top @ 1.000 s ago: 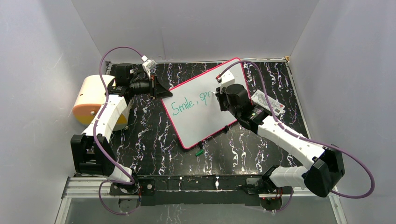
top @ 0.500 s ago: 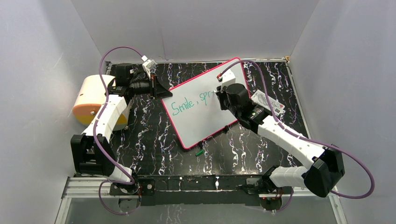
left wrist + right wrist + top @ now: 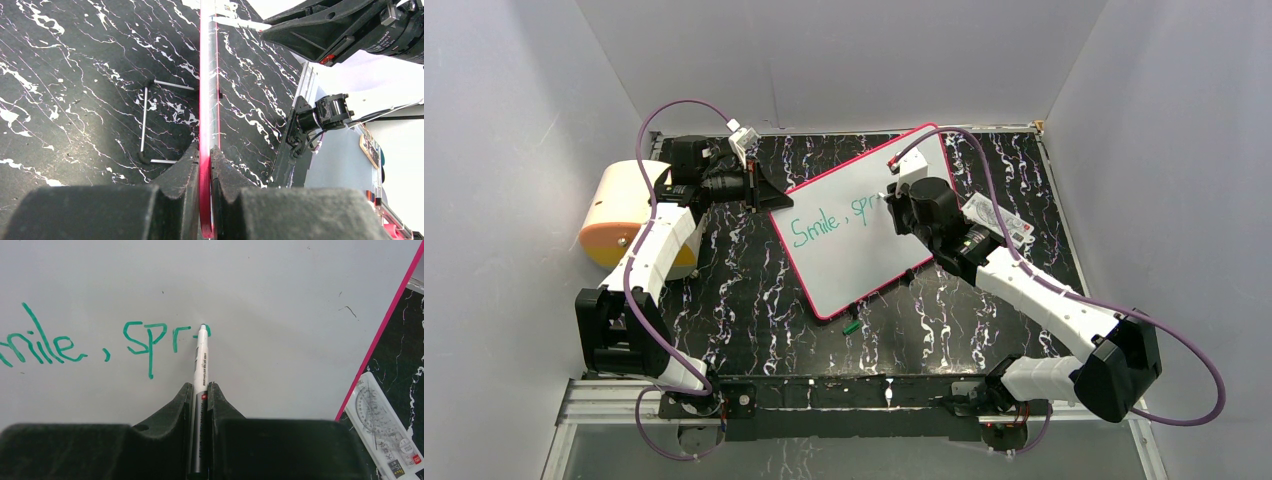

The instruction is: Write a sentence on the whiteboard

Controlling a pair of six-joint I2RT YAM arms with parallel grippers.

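The whiteboard (image 3: 854, 250) is propped up on its stand on the black marble table, white with a pink-red rim. Teal-green writing (image 3: 834, 220) on it reads "Smile, spr". My left gripper (image 3: 769, 198) is shut on the board's left rim, seen edge-on in the left wrist view (image 3: 206, 100) between my fingers (image 3: 180, 172). My right gripper (image 3: 894, 205) is shut on a white marker (image 3: 201, 375). Its green tip touches the board just right of "spr" (image 3: 150, 340), on a small fresh stroke. The board (image 3: 275, 315) fills the right wrist view.
A white packet with a red mark (image 3: 999, 222) lies right of the board; it also shows in the right wrist view (image 3: 385, 425). A green marker cap (image 3: 851, 326) lies below the board. A white and orange cylinder (image 3: 619, 212) stands at the left. The whiteboard's metal stand is on the table.
My right gripper has shifted very slightly with the marker at the end of "spr". The left arm and the board have not moved.
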